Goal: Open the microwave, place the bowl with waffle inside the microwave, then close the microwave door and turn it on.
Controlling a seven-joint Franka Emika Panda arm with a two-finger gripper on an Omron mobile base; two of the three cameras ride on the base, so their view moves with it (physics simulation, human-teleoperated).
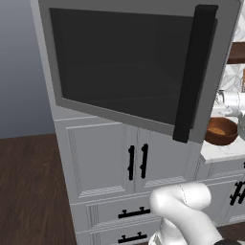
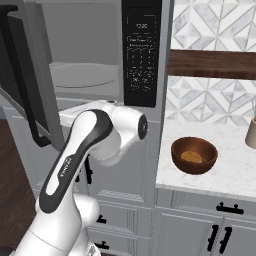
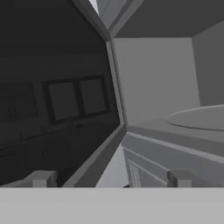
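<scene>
The microwave (image 2: 85,50) stands with its grey inside and round turntable (image 2: 85,74) exposed, the black keypad (image 2: 141,55) down its right side. The microwave door (image 1: 119,62) is swung partly open to the left, its tall black bar handle (image 1: 194,72) facing out. In the hand view my gripper (image 3: 111,179) is open and holds nothing; it sits low in front of the hinge side, with the door's dark glass (image 3: 52,100) to its left and the turntable (image 3: 197,118) to its right. The bowl with waffle (image 2: 194,155), reddish-brown, rests on the counter right of the microwave, apart from the gripper.
A white marble counter (image 2: 225,175) carries the bowl and a pale jar (image 2: 251,132) at its far right. A dark wooden shelf (image 2: 212,64) hangs above it. Grey cabinet doors (image 1: 103,158) and drawers with black handles lie below the microwave. My arm's elbow (image 2: 120,127) stands in front of the microwave's lower edge.
</scene>
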